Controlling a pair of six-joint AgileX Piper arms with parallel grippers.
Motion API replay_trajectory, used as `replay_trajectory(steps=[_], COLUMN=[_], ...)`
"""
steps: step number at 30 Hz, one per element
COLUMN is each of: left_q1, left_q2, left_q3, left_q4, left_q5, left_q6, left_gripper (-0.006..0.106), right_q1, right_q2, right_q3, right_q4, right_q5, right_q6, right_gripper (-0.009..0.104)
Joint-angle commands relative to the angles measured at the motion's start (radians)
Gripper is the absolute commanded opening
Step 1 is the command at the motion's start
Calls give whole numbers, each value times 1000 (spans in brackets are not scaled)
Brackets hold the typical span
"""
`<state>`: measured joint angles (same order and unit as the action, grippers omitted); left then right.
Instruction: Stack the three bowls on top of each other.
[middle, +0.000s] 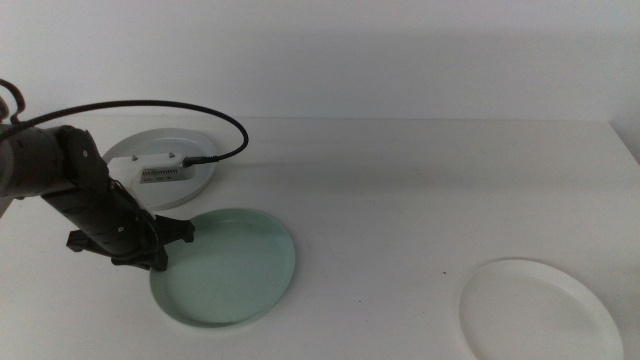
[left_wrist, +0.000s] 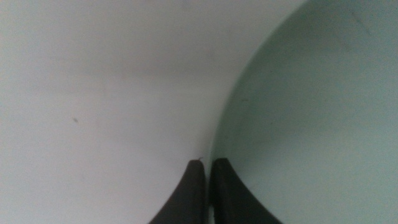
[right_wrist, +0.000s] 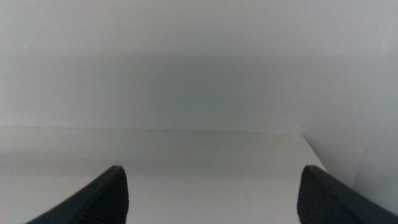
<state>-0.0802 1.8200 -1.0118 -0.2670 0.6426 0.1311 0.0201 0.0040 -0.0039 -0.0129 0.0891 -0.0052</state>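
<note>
The mint green bowl (middle: 235, 265) sits at the front left of the table. My left gripper (middle: 160, 255) is at its left rim, and in the left wrist view the jaws (left_wrist: 207, 163) are pinched together on the edge of the green bowl (left_wrist: 311, 124). Whether the bowl is lifted off the table I cannot tell. The pale grey bowl (middle: 130, 150) lies behind it at the far left, partly hidden by my left arm. At the front right lies the white bowl (middle: 540, 310). My right gripper (right_wrist: 211, 180) is open with nothing between its fingers and is out of the middle view.
A black cable (middle: 150, 103) arcs from my left arm over the grey bowl. The table's right edge (middle: 625, 150) runs along the far right. The right wrist view shows only bare white table and wall.
</note>
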Motion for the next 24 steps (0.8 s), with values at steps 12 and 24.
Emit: replay_trajectory(steps=[12, 24], left_q1=[-192, -337], left_q2=[-29, 252], left_q3=[-449, -647], left_q4=[24, 11], left_q5=[291, 302], left_q6=[-145, -161], left_gripper=[-2, -2], right_q1=[-6, -6], right_q2=[-4, -4], right_q3=[4, 4], right_q4=[-2, -2], right_q5=[-8, -8], right_q6=[-11, -11], right_gripper=[93, 93])
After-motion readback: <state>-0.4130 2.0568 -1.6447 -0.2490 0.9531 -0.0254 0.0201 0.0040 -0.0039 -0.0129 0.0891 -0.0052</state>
